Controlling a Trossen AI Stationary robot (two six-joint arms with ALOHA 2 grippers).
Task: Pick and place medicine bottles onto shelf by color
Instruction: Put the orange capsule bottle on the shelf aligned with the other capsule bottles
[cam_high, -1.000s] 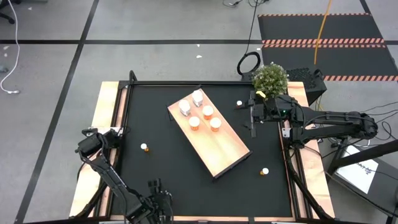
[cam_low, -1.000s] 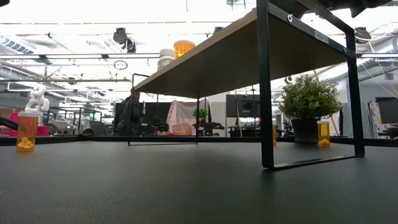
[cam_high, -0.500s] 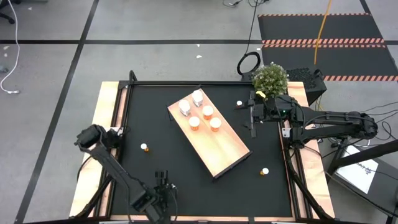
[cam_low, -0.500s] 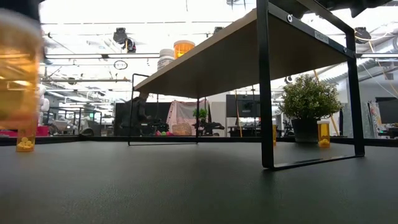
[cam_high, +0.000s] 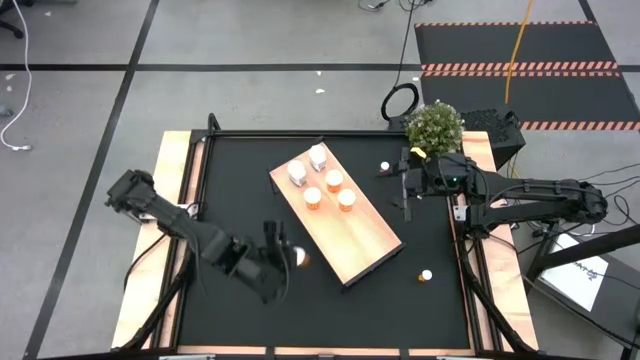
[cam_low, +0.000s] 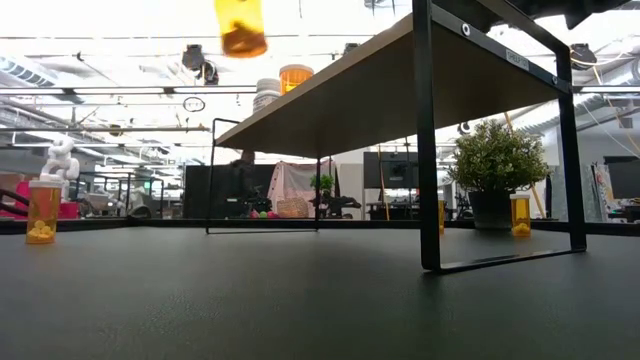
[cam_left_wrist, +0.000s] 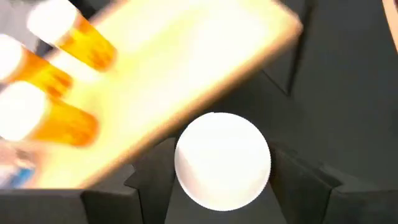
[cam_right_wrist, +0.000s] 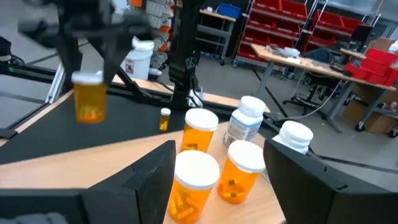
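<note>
The light-wood shelf (cam_high: 345, 220) stands slantwise in the middle of the black table, raised on a black frame. On its far end stand two white bottles (cam_high: 307, 165) and three orange bottles (cam_high: 332, 192). My left gripper (cam_high: 283, 256) hovers near the shelf's near-left edge, shut on an orange bottle (cam_high: 296, 257) with a white cap, which also shows high in the air in the low view (cam_low: 240, 24) and the right wrist view (cam_right_wrist: 90, 99). My right gripper (cam_high: 404, 192) waits open and level at the shelf's right, with nothing between its fingers. My left gripper pinches the orange bottle between its two fingers at its white-capped top (cam_left_wrist: 222, 160), one finger on each side. The fingers slant down from the table's left. The bottle hangs roughly upright below them, cap up, lifted clear of the table.
Loose orange bottles stand on the table at the far right (cam_high: 384, 166), the near right (cam_high: 426, 274) and the left (cam_low: 42, 212). A potted plant (cam_high: 435, 125) sits at the far right corner. The shelf's black legs (cam_low: 428, 140) rise from the table.
My left gripper has risen from the table's near edge and gone toward the far edge and the shelf, its wrist rolling. The orange bottle has come with it and now hangs well above the table.
</note>
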